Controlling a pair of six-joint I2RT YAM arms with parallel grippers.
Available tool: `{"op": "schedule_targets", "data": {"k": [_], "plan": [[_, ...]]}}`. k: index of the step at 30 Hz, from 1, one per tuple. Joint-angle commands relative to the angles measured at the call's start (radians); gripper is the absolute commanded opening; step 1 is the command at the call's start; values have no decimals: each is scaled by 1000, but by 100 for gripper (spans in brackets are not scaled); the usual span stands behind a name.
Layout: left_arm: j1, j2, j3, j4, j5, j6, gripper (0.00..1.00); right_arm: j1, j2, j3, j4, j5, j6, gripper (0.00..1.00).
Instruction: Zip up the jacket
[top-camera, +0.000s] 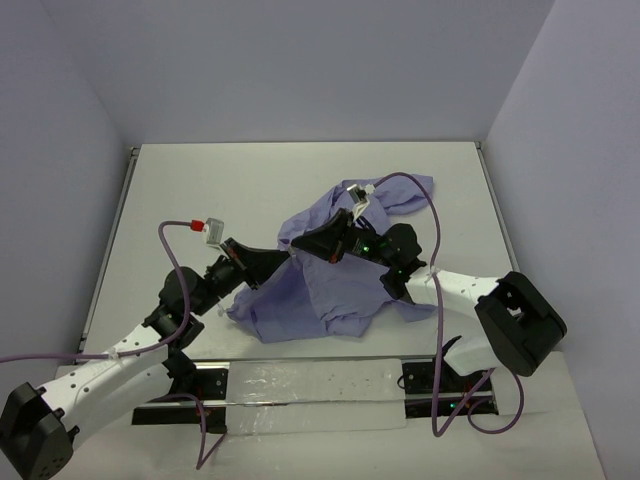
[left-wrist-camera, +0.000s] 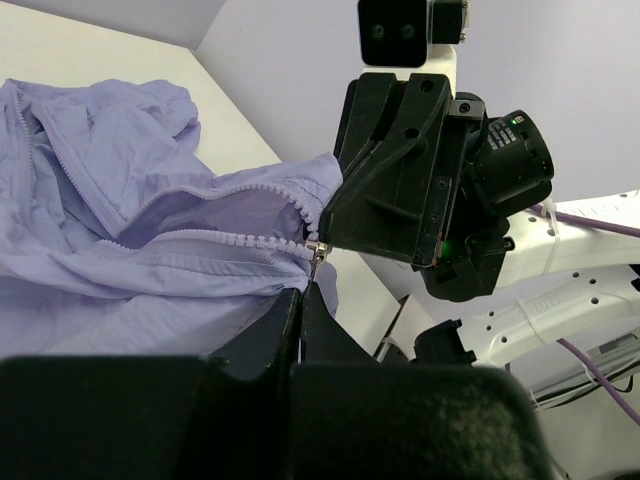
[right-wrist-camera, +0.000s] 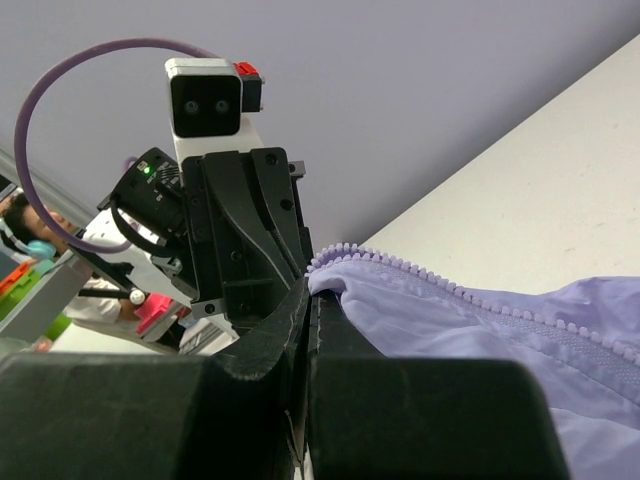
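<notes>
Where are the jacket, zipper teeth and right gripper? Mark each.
jacket (top-camera: 300, 300), top external view, front panel.
zipper teeth (left-wrist-camera: 230, 238), left wrist view, lower row.
right gripper (left-wrist-camera: 318, 215), left wrist view, between fingertips.

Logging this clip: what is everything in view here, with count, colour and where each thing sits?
jacket: one, lavender, crumpled on the table right of centre.
zipper: two rows of lavender teeth, apart, converging at the slider.
slider: one, metallic, between the two grippers.
table: one, white, walls on three sides.
cables: two, purple, one looping from each arm.
left gripper: one, black, fingers closed on the jacket just below the slider.
right gripper: one, black, fingers closed on the jacket's toothed edge, facing the left one.
</notes>
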Motion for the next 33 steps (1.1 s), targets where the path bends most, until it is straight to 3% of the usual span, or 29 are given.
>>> {"op": "schedule_targets", "data": {"k": [1, 9, 10, 12, 13, 17, 21, 26, 33], "plan": [[-15, 9, 8, -104, 98, 19, 0, -17, -36, 19, 114, 85, -5, 0], [-14, 38, 8, -86, 109, -17, 0, -23, -39, 10, 111, 77, -3, 0], [-14, 41, 11, -93, 103, -23, 0, -25, -40, 9, 109, 76, 1, 10], [-14, 47, 26, -139, 86, -39, 0, -30, -45, 6, 99, 69, 7, 41], [-14, 50, 34, -160, 79, -43, 0, -33, -47, 2, 86, 64, 9, 52], [-14, 58, 115, -352, 47, -76, 0, -44, -95, -23, -29, 41, -10, 80], [-14, 75, 173, -469, 76, -76, 0, -44, -205, -13, -354, 55, -107, 88], [-13, 139, 223, -602, 195, -123, 0, -41, -354, 88, -1038, 277, -365, 92], [-11, 179, 275, -851, 279, -163, 0, 48, -476, 277, -1483, 667, -591, 92]]}}
